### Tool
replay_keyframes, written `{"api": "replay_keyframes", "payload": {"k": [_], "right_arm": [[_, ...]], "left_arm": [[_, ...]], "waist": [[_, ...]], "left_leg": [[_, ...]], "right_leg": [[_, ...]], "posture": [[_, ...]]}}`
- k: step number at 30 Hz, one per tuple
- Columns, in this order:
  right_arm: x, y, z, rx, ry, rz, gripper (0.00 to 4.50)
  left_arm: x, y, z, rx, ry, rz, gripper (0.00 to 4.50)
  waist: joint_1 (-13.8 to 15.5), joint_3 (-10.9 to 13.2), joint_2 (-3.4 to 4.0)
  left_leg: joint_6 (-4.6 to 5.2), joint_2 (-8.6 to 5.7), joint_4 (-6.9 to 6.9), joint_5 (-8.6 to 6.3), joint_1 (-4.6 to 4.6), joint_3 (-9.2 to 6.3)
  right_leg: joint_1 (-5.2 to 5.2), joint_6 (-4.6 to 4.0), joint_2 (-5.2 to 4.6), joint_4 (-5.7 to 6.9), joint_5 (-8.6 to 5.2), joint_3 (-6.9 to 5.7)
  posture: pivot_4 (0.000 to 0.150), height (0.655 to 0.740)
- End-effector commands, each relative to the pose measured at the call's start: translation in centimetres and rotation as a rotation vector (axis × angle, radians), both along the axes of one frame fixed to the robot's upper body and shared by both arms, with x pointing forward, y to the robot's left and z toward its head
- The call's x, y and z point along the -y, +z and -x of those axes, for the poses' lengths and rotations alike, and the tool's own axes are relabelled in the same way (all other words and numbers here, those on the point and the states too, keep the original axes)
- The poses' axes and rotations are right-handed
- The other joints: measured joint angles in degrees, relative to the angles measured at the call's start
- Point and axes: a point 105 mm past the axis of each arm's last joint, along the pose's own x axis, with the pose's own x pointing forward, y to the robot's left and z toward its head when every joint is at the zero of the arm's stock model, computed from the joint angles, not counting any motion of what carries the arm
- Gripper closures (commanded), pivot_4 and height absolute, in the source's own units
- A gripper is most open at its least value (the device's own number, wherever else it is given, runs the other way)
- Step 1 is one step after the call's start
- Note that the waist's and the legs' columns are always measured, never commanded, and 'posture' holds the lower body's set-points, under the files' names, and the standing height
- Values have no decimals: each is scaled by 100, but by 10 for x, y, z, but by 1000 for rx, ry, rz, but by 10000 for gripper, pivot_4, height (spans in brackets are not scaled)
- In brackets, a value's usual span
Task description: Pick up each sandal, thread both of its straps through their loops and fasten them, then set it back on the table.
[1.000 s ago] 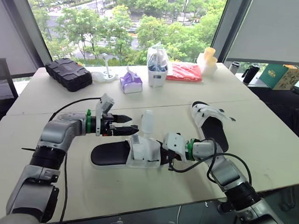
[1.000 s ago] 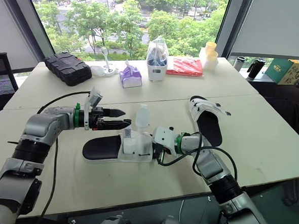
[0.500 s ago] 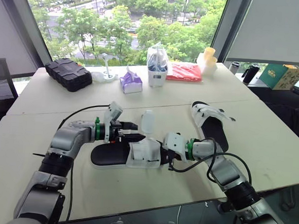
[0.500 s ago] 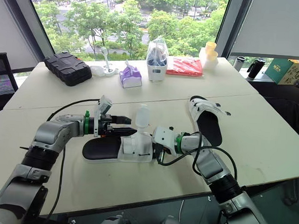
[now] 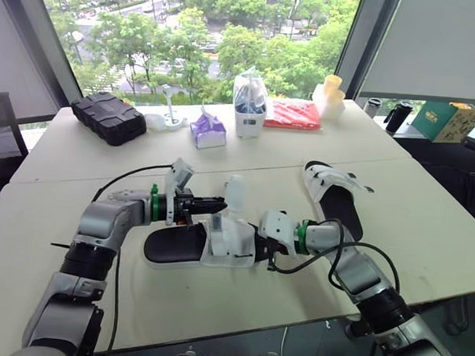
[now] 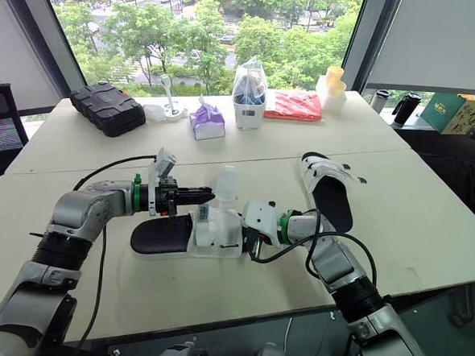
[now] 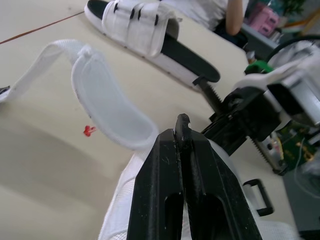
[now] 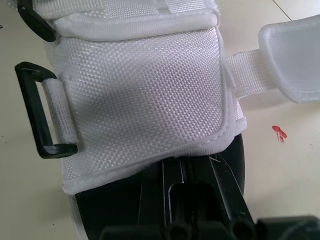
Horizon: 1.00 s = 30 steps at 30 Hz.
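Black-soled sandal with white woven straps (image 5: pixel 186 246) lies flat on the beige counter (image 5: pixel 213 306). The right gripper (image 5: pixel 259 244), at its 3 o'clock, has jaws shut under its white straps. The left gripper (image 5: pixel 218 203) hovers at its 12 o'clock, jaws together on nothing, just beside the upright loose strap (image 5: pixel 235 192).

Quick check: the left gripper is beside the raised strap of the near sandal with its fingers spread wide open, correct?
Not quite. The left gripper is beside the raised strap of the near sandal, but its fingers are shut together, not spread wide open. The left wrist view shows them pressed side by side up to the tips.
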Motion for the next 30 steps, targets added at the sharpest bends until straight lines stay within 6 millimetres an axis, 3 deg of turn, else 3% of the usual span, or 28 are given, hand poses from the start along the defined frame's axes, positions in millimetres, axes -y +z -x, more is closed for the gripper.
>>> {"api": "replay_keyframes", "payload": {"k": [1, 6, 14, 19, 30], "right_arm": [[9, -24, 3, -70, -26, 74, 45000], [9, -24, 4, -73, -23, 76, 45000], [10, -24, 5, -75, -19, 80, 45000], [9, -25, 7, -78, -15, 82, 45000], [10, -24, 9, -79, -15, 85, 45000]], "left_arm": [[3, 44, 10, 68, -70, 138, 44425], [4, 52, 12, 73, -81, 166, 44425], [1, 41, 1, 75, -28, 141, 44425], [-4, 32, -16, 67, 58, 137, 44425], [2, 16, -31, 46, 100, 141, 44425]], "waist": [[0, 0, 0], [-3, 0, 1], [2, 0, 1], [8, 0, 1], [13, 0, 1]], "left_leg": [[0, 0, 0, 0, 0, 0], [0, 0, -2, 0, 0, 0], [0, 0, -3, 0, 0, -1], [0, 0, -4, 0, 0, -1], [-1, 0, -8, 0, -3, -1]], "right_leg": [[0, 0, 0, 0, 0, 0], [2, 0, 1, -8, 0, 0], [6, 0, 2, -17, 0, 0], [10, 0, 2, -29, 0, 0], [11, 1, 1, -39, 1, -1]], "posture": [[1500, 7400], [1500, 7400], [1500, 7400], [1500, 7400], [1500, 7400]]}}
